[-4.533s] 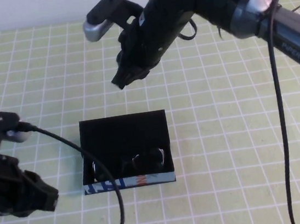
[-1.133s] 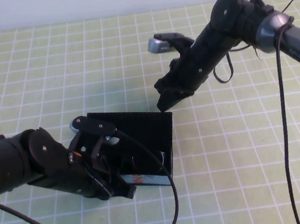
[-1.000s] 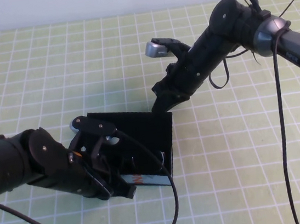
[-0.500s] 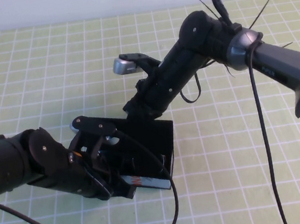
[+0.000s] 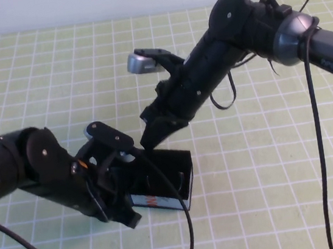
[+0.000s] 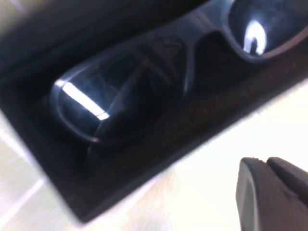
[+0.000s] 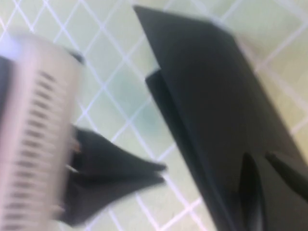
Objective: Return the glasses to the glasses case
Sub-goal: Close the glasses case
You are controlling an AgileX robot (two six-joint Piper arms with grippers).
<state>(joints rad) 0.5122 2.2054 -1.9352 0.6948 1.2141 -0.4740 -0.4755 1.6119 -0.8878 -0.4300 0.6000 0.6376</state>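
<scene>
Lid (image 5: 164,156) lower; glasses (image 6: 144,82) inside, dark-tinted.

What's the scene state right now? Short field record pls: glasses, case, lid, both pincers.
glasses: lying inside the case, lenses up
glasses case: on the grid mat, printed side toward the robot
lid: raised, partly tipped over the tray, not shut
left pincer: low at the case's left end, by the printed side
right pincer: at the lid's far edge, above the case
mat: green with white grid
</scene>
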